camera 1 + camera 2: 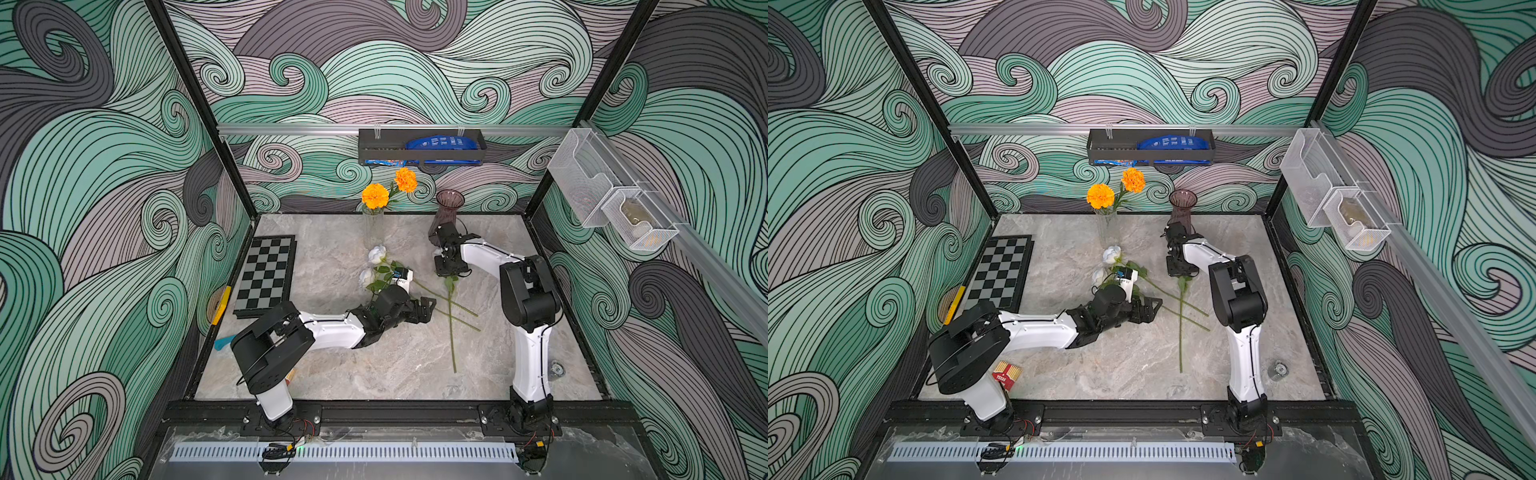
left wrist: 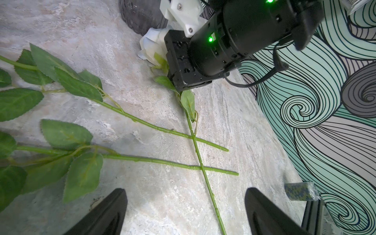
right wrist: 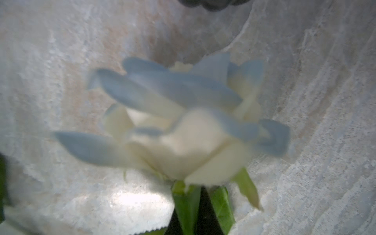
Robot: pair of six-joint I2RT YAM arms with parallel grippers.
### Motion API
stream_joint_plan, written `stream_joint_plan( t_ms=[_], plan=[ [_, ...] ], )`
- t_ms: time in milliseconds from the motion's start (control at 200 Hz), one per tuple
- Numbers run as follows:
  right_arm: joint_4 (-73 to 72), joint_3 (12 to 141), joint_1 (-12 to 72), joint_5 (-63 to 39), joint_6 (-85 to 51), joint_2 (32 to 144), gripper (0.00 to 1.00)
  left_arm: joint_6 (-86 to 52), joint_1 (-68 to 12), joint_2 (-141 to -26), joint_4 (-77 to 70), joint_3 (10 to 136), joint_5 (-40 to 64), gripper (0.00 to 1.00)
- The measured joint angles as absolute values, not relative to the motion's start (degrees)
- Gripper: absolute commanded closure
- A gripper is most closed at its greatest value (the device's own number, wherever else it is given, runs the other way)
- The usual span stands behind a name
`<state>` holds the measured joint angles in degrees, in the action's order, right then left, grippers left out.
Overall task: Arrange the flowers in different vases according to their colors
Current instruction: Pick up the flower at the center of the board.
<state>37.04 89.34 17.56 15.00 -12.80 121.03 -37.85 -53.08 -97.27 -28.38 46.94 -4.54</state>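
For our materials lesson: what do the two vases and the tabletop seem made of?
Tall vase: clear glossy glass, perhaps plastic; fully see-through. Ribbed vase: smoky purple translucent glass, likely. Tabletop: grey veined stone look, faint sheen; possibly printed laminate.

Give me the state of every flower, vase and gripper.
orange flowers: standing in clear vase
clear vase: upright
purple vase: upright, empty
two white roses: lying on table
third white rose: gripped below bloom
right gripper: shut on third white rose
left gripper: open, empty
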Motion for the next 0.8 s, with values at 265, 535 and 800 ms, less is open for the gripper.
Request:
stream_joint_plan(
  t_ms=[265,535,800],
  plan=[
    [37.2,89.2,18.4,15.7,-13.5,107.0,1.00,-37.9,-53.1,-97.3,-28.0,47.5,-5.0,0.06],
    [28.5,79.6,21.4,19.2,-15.9,84.3,1.00,-41.7,-52.6,-97.8,-28.5,47.5,-6.7,0.06],
    [11.4,60.9,21.6,21.6,-17.1,65.8,1.00,-47.9,-46.7,-101.8,-36.8,43.9,5.1,0.06]
  ],
)
